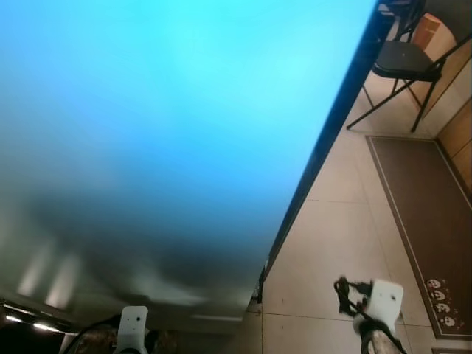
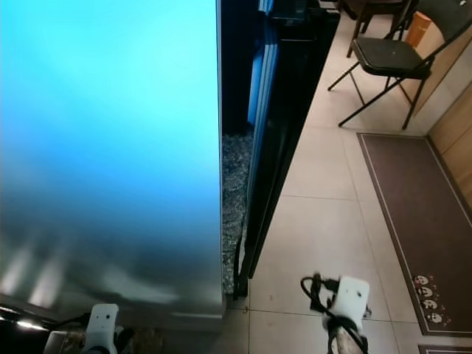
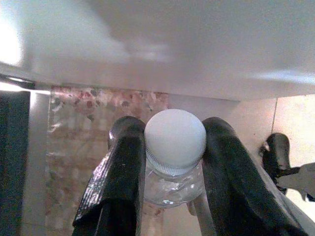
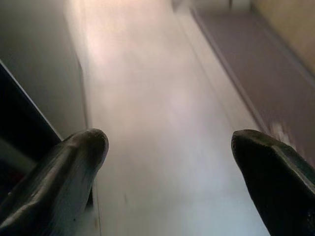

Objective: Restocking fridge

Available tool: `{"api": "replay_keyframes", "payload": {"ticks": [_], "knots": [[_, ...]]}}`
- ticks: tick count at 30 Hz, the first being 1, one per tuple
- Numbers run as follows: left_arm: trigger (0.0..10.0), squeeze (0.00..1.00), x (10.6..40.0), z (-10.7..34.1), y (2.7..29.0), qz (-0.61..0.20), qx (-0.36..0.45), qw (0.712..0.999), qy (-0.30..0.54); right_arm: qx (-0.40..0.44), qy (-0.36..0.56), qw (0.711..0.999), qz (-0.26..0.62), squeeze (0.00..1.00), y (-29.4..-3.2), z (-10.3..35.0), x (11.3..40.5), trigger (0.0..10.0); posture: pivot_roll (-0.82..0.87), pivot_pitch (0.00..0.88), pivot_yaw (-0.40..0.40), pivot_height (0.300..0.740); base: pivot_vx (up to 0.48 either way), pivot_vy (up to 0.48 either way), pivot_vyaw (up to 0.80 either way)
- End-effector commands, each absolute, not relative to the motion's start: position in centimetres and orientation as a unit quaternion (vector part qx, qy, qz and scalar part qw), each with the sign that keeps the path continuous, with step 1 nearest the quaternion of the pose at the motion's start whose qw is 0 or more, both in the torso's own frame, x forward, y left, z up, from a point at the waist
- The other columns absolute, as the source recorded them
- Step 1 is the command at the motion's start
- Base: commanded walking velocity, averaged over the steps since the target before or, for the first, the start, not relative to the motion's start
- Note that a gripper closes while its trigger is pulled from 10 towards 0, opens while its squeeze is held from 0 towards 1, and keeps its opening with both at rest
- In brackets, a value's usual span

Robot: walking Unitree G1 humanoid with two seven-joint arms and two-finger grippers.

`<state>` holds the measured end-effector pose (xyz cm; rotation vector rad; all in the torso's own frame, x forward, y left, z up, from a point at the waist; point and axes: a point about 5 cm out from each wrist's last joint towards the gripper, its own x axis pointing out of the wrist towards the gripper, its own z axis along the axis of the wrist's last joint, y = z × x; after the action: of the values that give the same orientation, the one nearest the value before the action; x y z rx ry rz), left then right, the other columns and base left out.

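Nearest to me: left tool (image 3: 167, 196) clamped on a clear plastic bottle (image 3: 173, 177), fingers either side of the neck just under the white cap (image 3: 175, 138). Gripped high like that, I judge, so the body hangs free for setting onto a shelf. The bottle is in hand, low at my left, close against the fridge door (image 1: 162, 133).

That door is a broad blue-lit panel right in front of the head camera, with a reflective grey lower part. It appears to stand ajar: the right eye view shows a dark gap (image 2: 236, 110) between the door's edge and the black fridge body (image 2: 276, 125). Interior shelves too dark to make out.

Right of that, pale floor tiles (image 1: 332, 221). Right tool (image 4: 170, 162) spread wide, holding nothing, hanging over the tiles; likely kept free for the door. My guess is the door needs swinging wider next.

Further right: brown runner mat (image 1: 420, 199) along the floor's right edge, black folding chair (image 1: 405, 63) at the far right corner.
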<state>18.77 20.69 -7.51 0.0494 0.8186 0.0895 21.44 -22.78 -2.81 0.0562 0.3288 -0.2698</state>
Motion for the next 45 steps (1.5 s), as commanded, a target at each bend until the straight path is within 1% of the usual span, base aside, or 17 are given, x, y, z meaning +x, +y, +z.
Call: {"api": "replay_keyframes", "payload": {"ticks": [1, 3, 4, 7, 13, 18, 19, 25, 32, 33, 34, 37, 42, 45], "knots": [[10.0, 0.0, 18.4, -7.7, 20.9, 0.05, 0.024, 0.913, 0.403, 0.016, 0.147, 0.981, -0.123, 0.0, -22.6, -2.5, 21.0, 10.0, -0.07, 0.137, -0.023, 0.74, 0.0, 0.0, 0.0], [10.0, 0.0, 18.4, -7.7, 20.8, 0.05, 0.024, 0.914, 0.402, -0.001, 0.114, 0.989, -0.098, 0.0, -22.2, -1.4, 21.2, 10.0, -0.07, 0.136, -0.025, 0.74, 0.0, 0.0, 0.0], [10.0, 0.0, 18.4, -7.7, 20.7, 0.05, 0.024, 0.915, 0.401, -0.021, 0.09, 0.993, -0.071, 0.0, -21.6, -0.5, 21.2, 10.0, -0.08, 0.135, -0.025, 0.74, 0.0, 0.0, 0.0], [10.0, 0.0, 18.5, -7.7, 20.6, 0.049, 0.024, 0.915, 0.399, -0.047, 0.06, 0.996, -0.034, 0.0, -20.9, 0.6, 21.1, 10.0, -0.08, 0.133, -0.03, 0.74, 0.0, 0.0, 0.0], [10.0, 0.0, 18.5, -7.6, 20.6, 0.052, 0.023, 0.916, 0.396, -0.063, 0.02, 0.998, 0.013, 0.0, -20.0, 3.1, 21.5, 10.0, -0.08, 0.132, -0.033, 0.74, 0.0, 0.0, 0.0], [10.0, 0.0, 18.6, -7.6, 20.5, 0.051, 0.024, 0.918, 0.392, -0.045, -0.008, 0.998, 0.046, 0.0, -18.6, 5.2, 22.7, 10.0, -0.08, 0.131, -0.033, 0.74, 0.0, 0.0, 0.0], [10.0, 0.0, 18.8, -7.5, 20.3, 0.05, 0.024, 0.919, 0.389, -0.038, -0.016, 0.998, 0.055, 1.0, -18.2, 5.6, 23.3, 10.0, -0.09, 0.132, -0.033, 0.74, 0.0, 0.0, 0.0], [10.0, 0.0, 19.2, -7.3, 20.0, 0.05, 0.024, 0.922, 0.382, -0.025, -0.029, 0.994, 0.101, 1.0, -16.9, 6.6, 23.6, 10.0, -0.08, 0.131, -0.034, 0.74, 0.0, 0.0, 0.0], [10.0, 0.0, 19.2, -7.3, 19.9, 0.048, 0.024, 0.923, 0.382, -0.031, -0.015, 0.993, 0.113, 1.0, -17.0, 6.5, 23.7, 10.0, -0.09, 0.131, -0.034, 0.74, 0.0, 0.0, 0.0], [10.0, 0.0, 19.2, -7.4, 19.9, 0.047, 0.025, 0.922, 0.383, -0.035, -0.014, 0.993, 0.112, 0.02, -17.1, 6.6, 24.0, 10.0, -0.09, 0.13, -0.034, 0.74, 0.0, 0.0, 0.0], [10.0, 0.0, 19.1, -7.4, 19.8, 0.047, 0.025, 0.922, 0.383, -0.036, -0.014, 0.993, 0.111, 0.0, -17.2, 6.7, 24.1, 10.0, -0.09, 0.131, -0.033, 0.74, 0.0, 0.0, 0.0], [10.0, 0.0, 19.1, -7.4, 19.8, 0.046, 0.025, 0.922, 0.384, -0.036, -0.014, 0.993, 0.111, 0.0, -17.4, 6.9, 24.7, 10.0, -0.09, 0.132, -0.033, 0.74, 0.0, 0.0, 0.0], [10.0, 0.0, 19.1, -7.4, 19.8, 0.046, 0.025, 0.922, 0.384, -0.022, -0.019, 0.989, 0.144, 0.0, -16.7, 7.5, 25.8, 10.0, -0.09, 0.134, -0.03, 0.74, 0.0, 0.0, 0.0], [10.0, 0.0, 19.1, -7.4, 19.9, 0.047, 0.025, 0.922, 0.384, -0.023, -0.02, 0.988, 0.149, 0.0, -16.6, 7.6, 26.2, 10.0, -0.09, 0.134, -0.03, 0.74, 0.0, 0.0, 0.0]]}}
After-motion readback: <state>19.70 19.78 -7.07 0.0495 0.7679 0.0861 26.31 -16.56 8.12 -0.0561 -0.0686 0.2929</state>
